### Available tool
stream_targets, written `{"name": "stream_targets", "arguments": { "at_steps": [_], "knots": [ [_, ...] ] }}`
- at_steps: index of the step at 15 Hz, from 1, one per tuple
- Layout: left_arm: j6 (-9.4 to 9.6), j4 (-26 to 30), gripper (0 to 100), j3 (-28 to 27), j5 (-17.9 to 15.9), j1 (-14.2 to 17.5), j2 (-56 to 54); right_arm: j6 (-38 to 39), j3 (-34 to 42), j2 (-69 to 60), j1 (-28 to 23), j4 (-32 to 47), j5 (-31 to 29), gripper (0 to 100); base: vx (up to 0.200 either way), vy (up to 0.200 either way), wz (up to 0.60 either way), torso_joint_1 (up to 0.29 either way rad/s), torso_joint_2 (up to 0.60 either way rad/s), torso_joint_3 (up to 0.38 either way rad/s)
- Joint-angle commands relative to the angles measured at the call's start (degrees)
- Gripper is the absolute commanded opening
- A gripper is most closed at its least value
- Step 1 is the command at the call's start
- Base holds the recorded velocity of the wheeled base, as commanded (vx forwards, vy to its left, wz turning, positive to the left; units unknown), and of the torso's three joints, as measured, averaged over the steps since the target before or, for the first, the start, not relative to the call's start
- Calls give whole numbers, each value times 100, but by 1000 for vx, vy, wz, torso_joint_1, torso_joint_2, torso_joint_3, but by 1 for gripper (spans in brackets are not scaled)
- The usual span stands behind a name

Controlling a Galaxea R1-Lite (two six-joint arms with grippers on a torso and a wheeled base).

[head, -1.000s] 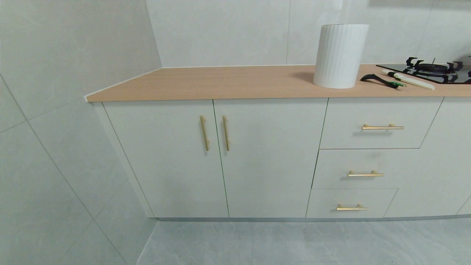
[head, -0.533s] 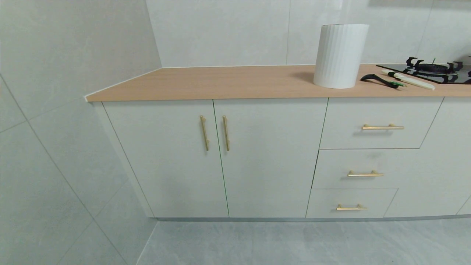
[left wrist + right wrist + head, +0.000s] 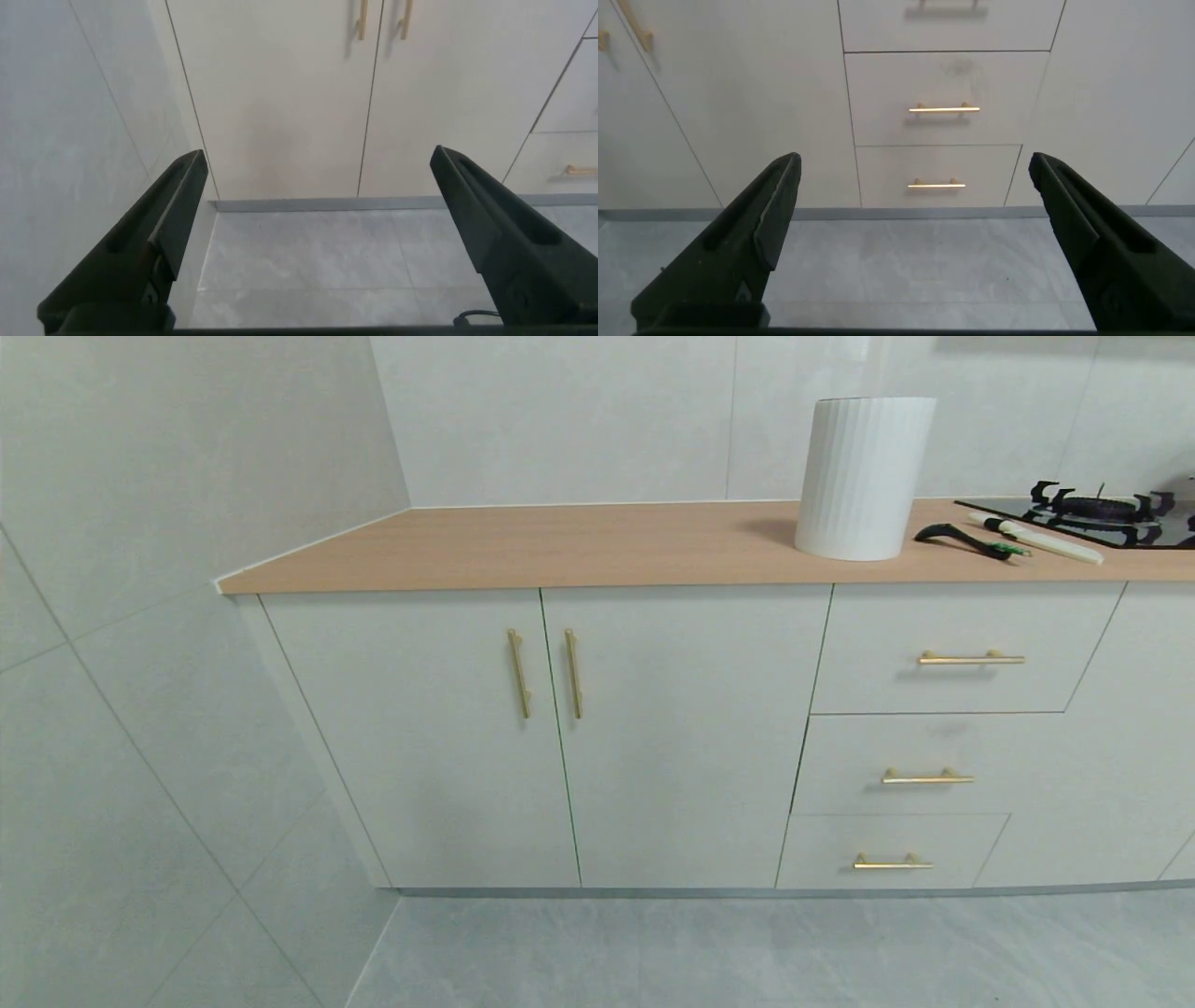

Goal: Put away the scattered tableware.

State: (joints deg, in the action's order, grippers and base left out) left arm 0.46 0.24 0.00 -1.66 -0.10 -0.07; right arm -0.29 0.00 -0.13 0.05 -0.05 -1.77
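Change: nothing on the head view shifts across the last second. Counter, cupboards and tableware sit where they were, so I count the tidy-up as not yet begun.
Left gripper: fingers spread wide, holding nothing, low before the cupboard front and over the floor.
Double cupboard: both doors shut, contents hidden.
White ribbed canister: upright on the countertop; I cannot see inside it from here.
Drawers: three stacked, all shut, below the canister and the tableware.
Tableware: a black-handled utensil and a pale knife-like piece lie loose just right of the canister, beside the hob.
Right gripper: fingers apart, empty, facing the lower drawers.
Reading: both arms hang well below the counter; I judge a lift to counter height comes first.
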Motion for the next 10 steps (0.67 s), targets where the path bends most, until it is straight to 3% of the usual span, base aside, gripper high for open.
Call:
{"name": "stream_targets", "arguments": {
  "at_steps": [1, 8, 10],
  "knots": [
    [-2, 2, 100, 0, -1, 1, 7, 3, 0, 13, 4, 5, -8, 100, 0, -200, 0, -2, 2, 2],
    [-11, 2, 100, 0, -1, 1, 7, 3, 0, 13, 4, 5, -8, 100, 0, -200, 0, 7, 4, 0],
    [-11, 2, 100, 0, -1, 1, 7, -6, 0, 13, 4, 5, -8, 100, 0, 0, 0, 0, 0, 0]
  ]
}}
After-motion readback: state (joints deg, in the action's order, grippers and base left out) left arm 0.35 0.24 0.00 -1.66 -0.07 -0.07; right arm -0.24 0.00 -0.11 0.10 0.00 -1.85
